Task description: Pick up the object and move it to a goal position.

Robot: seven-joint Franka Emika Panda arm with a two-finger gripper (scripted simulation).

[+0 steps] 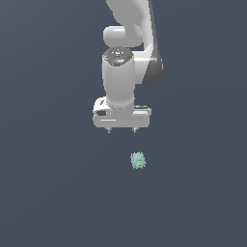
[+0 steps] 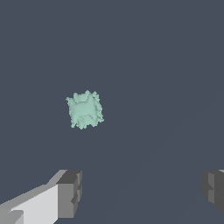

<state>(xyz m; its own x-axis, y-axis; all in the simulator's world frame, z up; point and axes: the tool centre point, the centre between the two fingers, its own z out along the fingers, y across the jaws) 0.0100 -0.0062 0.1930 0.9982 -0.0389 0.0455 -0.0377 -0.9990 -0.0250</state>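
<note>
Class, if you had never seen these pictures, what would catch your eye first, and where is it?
The big white arm comes down from the top of the exterior view, its claw open. Just below it, slightly toward the exterior view's right, lies a tiny mint-green blob, alone on the plain dark floor and untouched.

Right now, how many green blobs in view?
1. The mint-green blob lies on the dark floor, apart from the open claw, offset toward the exterior view's right. The wrist view shows the same one. Nothing could hide another.
</note>
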